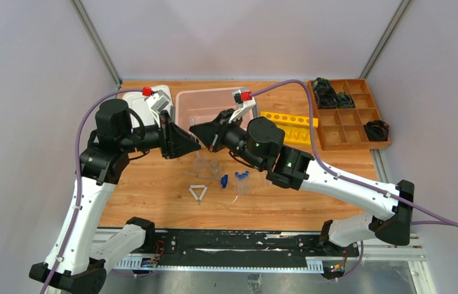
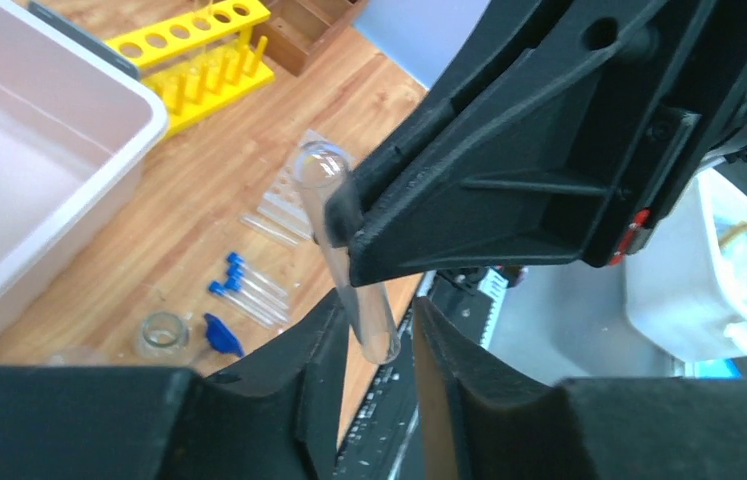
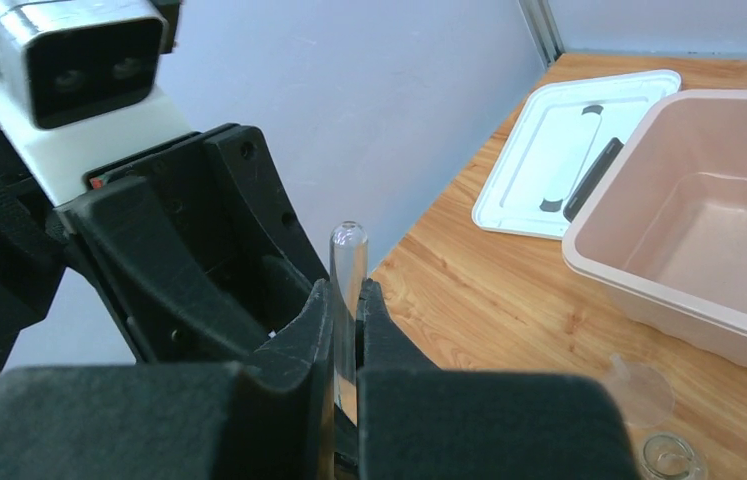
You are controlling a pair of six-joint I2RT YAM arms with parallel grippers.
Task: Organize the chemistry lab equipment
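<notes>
A clear glass test tube (image 3: 348, 258) is held up over the table, and my right gripper (image 3: 346, 300) is shut on its middle. In the left wrist view the tube's (image 2: 349, 270) lower end hangs between the fingers of my left gripper (image 2: 379, 318). It leans on the left finger, with a gap to the other one. The two grippers meet tip to tip above the table (image 1: 195, 138). Below them lie blue-capped tubes (image 1: 242, 178), a white triangle frame (image 1: 198, 192), a small glass beaker (image 2: 162, 335) and a blue piece (image 2: 221, 335).
A pink tub (image 1: 180, 110) stands at the back centre, with its white lid (image 3: 569, 150) to the left. A yellow tube rack (image 1: 287, 125) and a wooden compartment box (image 1: 349, 113) are at the back right. A clear plastic tray (image 2: 284, 205) lies by the capped tubes.
</notes>
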